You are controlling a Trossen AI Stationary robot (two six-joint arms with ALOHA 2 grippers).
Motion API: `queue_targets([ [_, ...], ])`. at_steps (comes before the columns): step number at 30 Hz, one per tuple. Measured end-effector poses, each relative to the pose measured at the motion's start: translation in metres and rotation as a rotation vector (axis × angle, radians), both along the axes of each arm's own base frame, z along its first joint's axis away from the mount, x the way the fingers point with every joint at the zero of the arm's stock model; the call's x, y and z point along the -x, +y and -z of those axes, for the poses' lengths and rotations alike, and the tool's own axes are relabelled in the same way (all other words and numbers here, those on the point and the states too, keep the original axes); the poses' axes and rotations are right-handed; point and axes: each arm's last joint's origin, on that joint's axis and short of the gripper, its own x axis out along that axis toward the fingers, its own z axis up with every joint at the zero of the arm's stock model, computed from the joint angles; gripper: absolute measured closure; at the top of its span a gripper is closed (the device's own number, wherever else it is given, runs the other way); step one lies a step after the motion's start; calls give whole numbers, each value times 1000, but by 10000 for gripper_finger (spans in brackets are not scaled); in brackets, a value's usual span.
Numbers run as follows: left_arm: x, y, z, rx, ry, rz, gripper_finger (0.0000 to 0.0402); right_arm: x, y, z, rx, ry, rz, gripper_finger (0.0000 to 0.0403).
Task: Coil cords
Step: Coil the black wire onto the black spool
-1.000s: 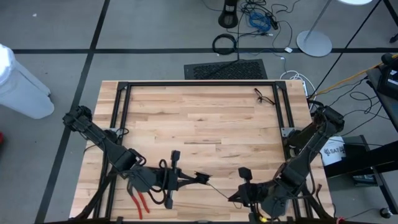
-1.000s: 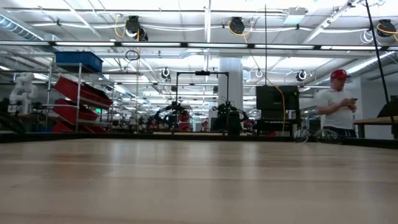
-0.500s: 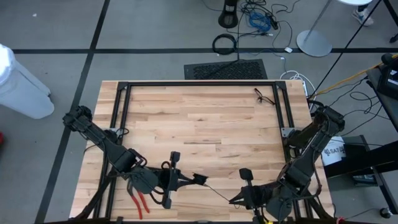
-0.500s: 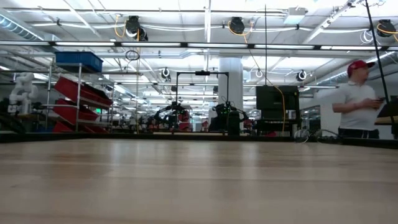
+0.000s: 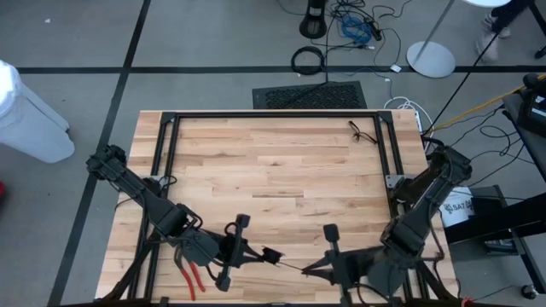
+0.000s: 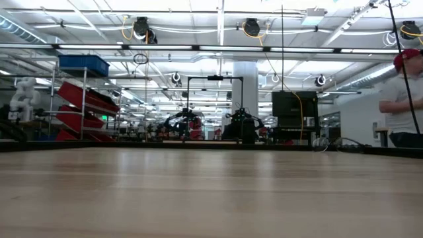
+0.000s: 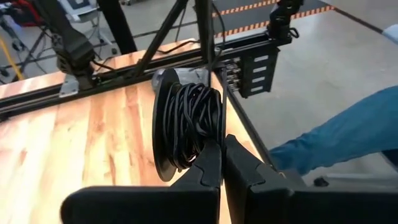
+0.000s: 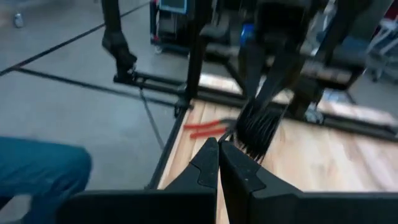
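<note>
The cord is a thin black wire wound in many turns on a small round dark puck. In the high view the puck hangs over the table's near middle at the tips of my left gripper, which is shut on it. A loose stretch of the cord runs from the puck to my right gripper, which is shut, close to the right of the puck. The right wrist view shows the wound cord blurred, just ahead of the right gripper. The low view shows no gripper. My left gripper pinches the wound cord at the puck's lower edge between its two shut fingers. The fingers come about level from the table's left. The puck stands on edge, lifted clear of the table. My right gripper has the loose stretch of cord reaching its fingertips. The strand is too thin for the hold itself to show. The fingers come from the table's right, slanting a little down.
Red-handled pliers lie at the near left, beside the left arm. A second tangle of thin black cord lies at the far right by the black frame. A person's blue trouser leg stands close to the table's near edge.
My right gripper has risen and rolled about its own axis, drifting slightly toward the table's left. My left gripper has turned at the wrist, and the puck has swung a little toward the near edge. Both stay shut. A person in the room beyond has walked off to the right.
</note>
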Motion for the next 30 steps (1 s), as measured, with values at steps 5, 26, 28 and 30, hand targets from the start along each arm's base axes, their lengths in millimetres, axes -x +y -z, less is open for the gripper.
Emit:
queue_targets([
  [5,-1,-2,-3,33,-19,32,399,-20,-3,0,76,-77,7,403],
  [26,0,-8,-6,45,-42,155,399,-66,-32,6,325,-166,13,403],
  [28,1,-8,-6,44,-42,158,399,-68,-34,6,327,-165,19,403],
  [30,1,-9,-6,44,-42,160,399,-69,-35,6,335,-165,15,403],
])
